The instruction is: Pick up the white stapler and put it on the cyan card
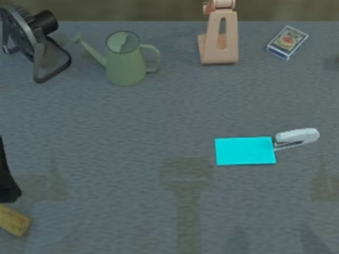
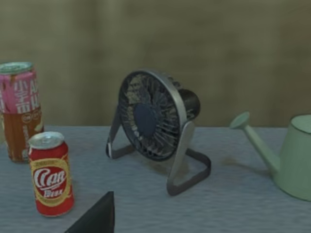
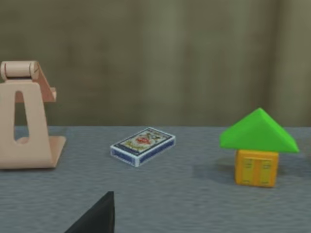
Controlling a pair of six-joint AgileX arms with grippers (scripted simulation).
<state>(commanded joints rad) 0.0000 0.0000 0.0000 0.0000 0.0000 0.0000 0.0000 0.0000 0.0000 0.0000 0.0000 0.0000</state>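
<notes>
The white stapler (image 1: 296, 137) lies on the table at the right, lengthwise left to right, its left end touching the right edge of the cyan card (image 1: 244, 151). The card lies flat with nothing on it. My left arm (image 1: 6, 177) stands parked at the table's left edge, far from both; the left wrist view shows only a dark corner of its gripper (image 2: 97, 219). My right arm is out of the top view, and only a dark corner of its gripper (image 3: 99, 218) shows in the right wrist view. Neither wrist view shows the stapler or the card.
Along the back stand a black fan (image 1: 32, 39), a green watering can (image 1: 124, 57), a peach phone stand (image 1: 219, 39) and a blue-edged card box (image 1: 287, 42). Two drink cans (image 2: 50, 174) and a green-roofed toy block house (image 3: 257, 148) appear in the wrist views. A tan object (image 1: 13, 219) lies front left.
</notes>
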